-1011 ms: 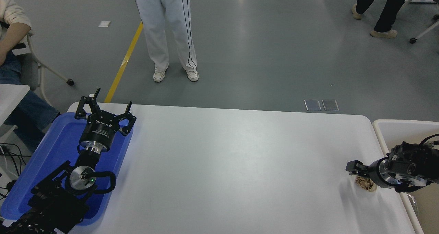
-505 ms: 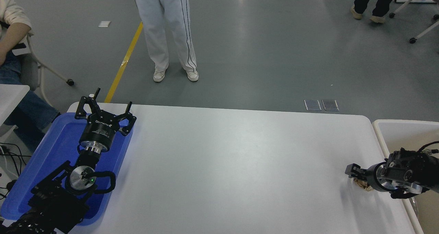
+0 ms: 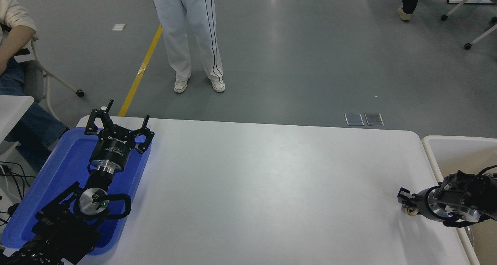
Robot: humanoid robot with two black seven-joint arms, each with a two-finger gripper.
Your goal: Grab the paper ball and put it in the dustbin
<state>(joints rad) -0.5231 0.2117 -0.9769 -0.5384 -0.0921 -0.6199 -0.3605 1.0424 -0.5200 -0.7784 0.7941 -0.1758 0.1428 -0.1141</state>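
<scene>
The paper ball (image 3: 410, 212) is a small tan wad on the white table (image 3: 264, 187) near its right edge; only a sliver shows under my right gripper (image 3: 406, 203). That gripper comes in from the right, points left and sits low over the ball, touching or almost touching it; its grip is hidden by its own body. The dustbin (image 3: 428, 148), with a thick white rim and beige inside, stands just right of the table, behind the right wrist. My left gripper (image 3: 117, 122) is parked open over the blue tray (image 3: 66, 168) at the lower left.
A person in white trousers (image 3: 190, 36) stands beyond the table's far edge. A seated person (image 3: 15, 44) is at the far left beside a small white table (image 3: 11, 106). Chair wheels show at the top right.
My right gripper has dropped lower and shifted slightly right over the paper ball, which now shows less. A person at the top right has walked nearly out of view. The left arm has not moved.
</scene>
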